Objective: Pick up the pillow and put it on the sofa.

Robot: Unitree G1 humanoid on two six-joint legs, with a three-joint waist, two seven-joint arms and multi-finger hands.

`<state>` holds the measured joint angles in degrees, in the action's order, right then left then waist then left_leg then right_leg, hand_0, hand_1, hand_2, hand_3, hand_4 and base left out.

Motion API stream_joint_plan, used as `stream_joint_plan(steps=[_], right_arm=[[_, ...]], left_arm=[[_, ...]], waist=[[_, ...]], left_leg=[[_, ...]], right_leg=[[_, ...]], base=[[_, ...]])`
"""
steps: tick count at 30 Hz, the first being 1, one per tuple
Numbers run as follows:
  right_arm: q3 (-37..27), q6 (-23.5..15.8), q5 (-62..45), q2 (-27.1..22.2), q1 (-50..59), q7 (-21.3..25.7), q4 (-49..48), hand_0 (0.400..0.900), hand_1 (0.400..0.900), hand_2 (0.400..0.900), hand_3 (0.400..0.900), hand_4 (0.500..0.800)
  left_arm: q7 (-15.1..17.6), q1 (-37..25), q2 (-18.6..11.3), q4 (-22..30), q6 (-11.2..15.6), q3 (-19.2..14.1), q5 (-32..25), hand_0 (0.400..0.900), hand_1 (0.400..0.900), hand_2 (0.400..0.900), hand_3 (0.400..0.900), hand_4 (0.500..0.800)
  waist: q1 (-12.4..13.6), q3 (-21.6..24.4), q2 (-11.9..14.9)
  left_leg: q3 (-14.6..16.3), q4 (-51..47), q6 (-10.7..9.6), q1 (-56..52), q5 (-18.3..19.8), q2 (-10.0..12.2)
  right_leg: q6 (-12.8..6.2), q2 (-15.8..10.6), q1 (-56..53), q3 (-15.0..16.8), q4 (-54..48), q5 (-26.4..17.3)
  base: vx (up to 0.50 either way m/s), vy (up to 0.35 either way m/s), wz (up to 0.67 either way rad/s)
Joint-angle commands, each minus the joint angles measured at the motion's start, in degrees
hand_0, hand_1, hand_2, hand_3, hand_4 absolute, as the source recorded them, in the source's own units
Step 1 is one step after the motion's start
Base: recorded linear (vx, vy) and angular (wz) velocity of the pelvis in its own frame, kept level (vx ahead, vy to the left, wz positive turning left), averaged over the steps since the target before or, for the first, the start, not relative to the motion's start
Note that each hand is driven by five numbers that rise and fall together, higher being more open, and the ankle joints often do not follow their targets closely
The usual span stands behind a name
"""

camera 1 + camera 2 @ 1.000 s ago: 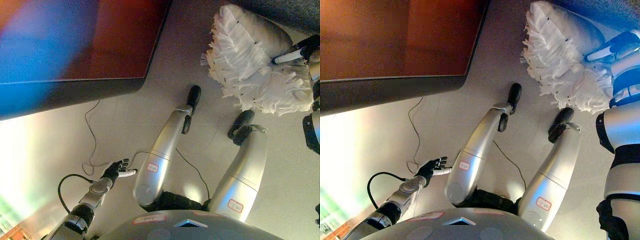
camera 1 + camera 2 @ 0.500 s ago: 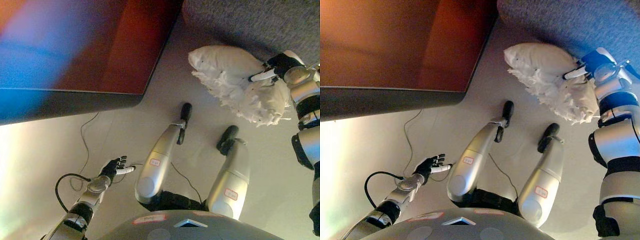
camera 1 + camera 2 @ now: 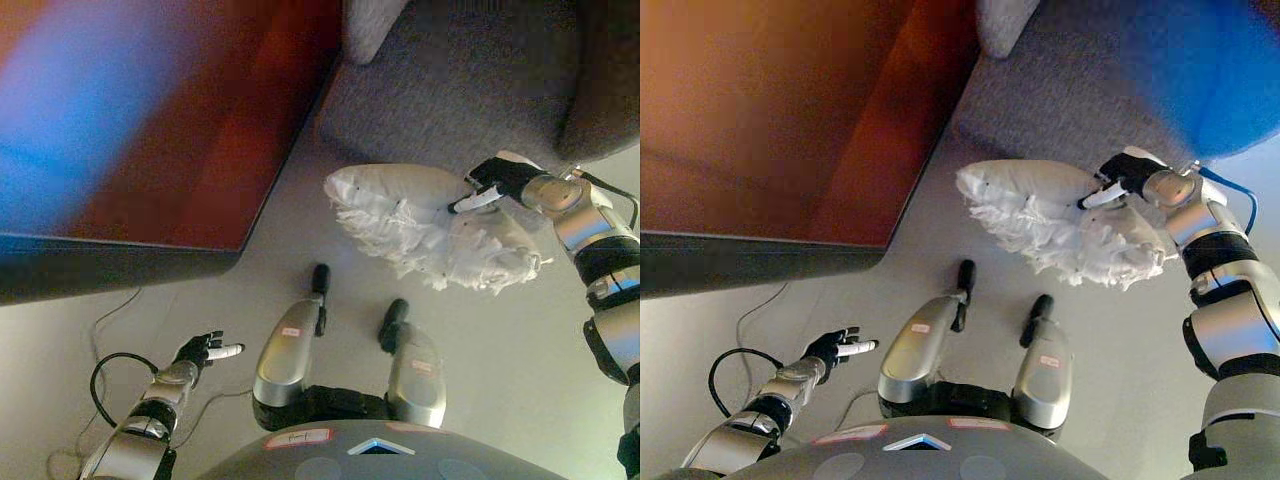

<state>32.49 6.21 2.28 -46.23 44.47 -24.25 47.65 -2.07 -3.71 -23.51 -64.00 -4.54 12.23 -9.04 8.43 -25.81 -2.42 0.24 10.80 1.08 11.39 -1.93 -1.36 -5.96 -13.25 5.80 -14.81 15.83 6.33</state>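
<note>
A white fringed pillow hangs in the air just in front of the grey sofa, over the floor. My right hand is shut on the pillow's right end and holds it up; it also shows in the right eye view. The fringe hangs down below the pillow. My left hand is low at the left, open and empty, well away from the pillow.
A dark red-brown table top fills the upper left, its edge close to the sofa's left front corner. A light grey cushion sits at the sofa's left end. Pale floor lies below the pillow.
The camera has tilted up, so more of the sofa shows. My right hand has lifted the pillow up. My left hand stays low and open.
</note>
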Motion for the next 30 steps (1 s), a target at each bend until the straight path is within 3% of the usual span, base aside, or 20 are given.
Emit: stream_joint_plan(steps=[1,7,11,14,16,19,21,23,25,30], right_arm=[[-6.76,-2.58,-9.81,-3.58,1.6,-4.67,-8.45,0.4,0.4,0.4,0.4,0.5],[-8.95,-3.47,-15.79,-3.42,2.5,-6.42,-7.24,0.4,0.4,0.4,0.4,0.5],[-10.28,-3.42,-20.93,-3.64,6.36,-6.29,-2.9,0.4,0.4,0.4,0.4,0.5],[-9.76,-2.4,-23.67,-3.58,9.57,-5.75,-0.41,0.4,0.4,0.4,0.4,0.5],[-9.4,-0.99,-23.95,-4.36,11.5,-5.49,1.48,0.4,0.4,0.4,0.4,0.5],[-9.55,-0.02,-24.43,-6.0,12.75,-6.07,4.82,0.4,0.4,0.4,0.4,0.5],[-10.17,0.19,-24.58,-7.52,12.8,-6.5,7.32,0.4,0.4,0.4,0.4,0.5],[-10.86,0.11,-23.51,-9.35,12.99,-7.76,12.13,0.4,0.4,0.4,0.4,0.5],[-10.52,0.64,-22.95,-10.24,13.85,-8.82,15.9,0.4,0.4,0.4,0.4,0.5],[-8.65,4.34,-21.21,-10.44,16.62,-8.46,22.14,0.4,0.4,0.4,0.4,0.5]], left_arm=[[0.27,5.9,-2.32,-5.18,-3.01,-0.13,5.35,0.9,0.9,0.9,0.9,0.8],[0.12,6.82,-1.49,-6.59,-5.01,-1.56,7.22,0.9,0.9,0.9,0.9,0.8],[-0.66,6.85,-2.18,-7.06,-5.45,-1.54,8.26,0.9,0.9,0.9,0.9,0.8],[-0.81,7.3,-2.43,-7.82,-5.6,-0.91,8.29,0.9,0.9,0.9,0.9,0.8],[-1.07,7.47,-2.41,-8.92,-5.73,-0.81,9.49,0.9,0.9,0.9,0.9,0.8],[-0.66,7.64,-2.1,-9.8,-6.03,-1.01,10.4,0.9,0.9,0.9,0.9,0.8],[-0.53,7.73,-2.17,-9.69,-6.48,-0.45,10.08,0.9,0.9,0.9,0.9,0.8],[-0.02,7.64,-1.89,-10.12,-6.63,-0.44,10.08,0.9,0.9,0.9,0.9,0.8],[2.11,8.2,-1.31,-11.07,-6.15,-1.41,8.79,0.9,0.9,0.9,0.9,0.8],[2.45,9.79,-0.65,-12.94,-5.45,-3.17,10.68,0.9,0.9,0.9,0.9,0.8]], waist=[[0.93,11.17,2.88],[1.56,16.48,5.17],[2.66,18.12,4.84],[2.35,18.26,4.0],[1.2,18.95,4.64],[-1.26,19.38,5.98],[-2.32,19.36,5.85],[-2.33,19.84,6.38],[-1.5,20.51,7.16],[0.76,21.62,7.32]], left_leg=[[1.25,1.39,-2.9,-3.44,3.89,3.9],[0.42,0.25,-1.6,-6.85,5.81,2.35],[-0.61,-1.74,0.41,-9.09,6.07,0.67],[-1.31,-3.76,0.95,-11.44,6.06,0.28],[-3.03,-4.95,0.69,-13.01,6.19,-0.61],[-5.06,-5.91,0.68,-15.36,8.02,-1.49],[-6.81,-6.32,0.58,-17.05,9.33,-1.03],[-8.2,-6.05,0.57,-17.85,10.93,-0.57],[-8.76,-5.81,-0.26,-17.97,10.89,-0.06],[-7.27,-8.2,-2.96,-18.1,7.59,2.7]], right_leg=[[0.42,-1.63,-4.2,0.47,-3.03,-2.87],[-0.88,-2.65,-7.61,1.87,-5.3,-5.86],[-1.22,-3.7,-5.03,2.4,6.11,-12.76],[-1.24,-1.25,-1.86,4.03,9.64,-13.68],[-0.95,1.44,-0.33,5.37,3.84,-13.33],[-1.95,2.12,3.42,8.63,-5.07,-16.07],[-2.45,2.88,5.72,10.56,-6.83,-16.96],[-2.25,3.84,5.08,11.18,-8.89,-15.16],[-1.7,4.53,1.98,10.5,-11.26,-13.89],[-0.05,5.54,-3.98,7.32,-14.68,-11.38]], base=[[0.23,0.075,0.03],[0.2,0.133,0.07],[0.16,0.167,0.04],[0.22,0.092,0.29],[0.31,-0.05,0.64],[0.36,-0.167,0.81],[0.32,-0.206,0.79],[0.26,-0.224,0.6],[0.22,-0.219,0.27],[0.23,-0.176,0.14]])
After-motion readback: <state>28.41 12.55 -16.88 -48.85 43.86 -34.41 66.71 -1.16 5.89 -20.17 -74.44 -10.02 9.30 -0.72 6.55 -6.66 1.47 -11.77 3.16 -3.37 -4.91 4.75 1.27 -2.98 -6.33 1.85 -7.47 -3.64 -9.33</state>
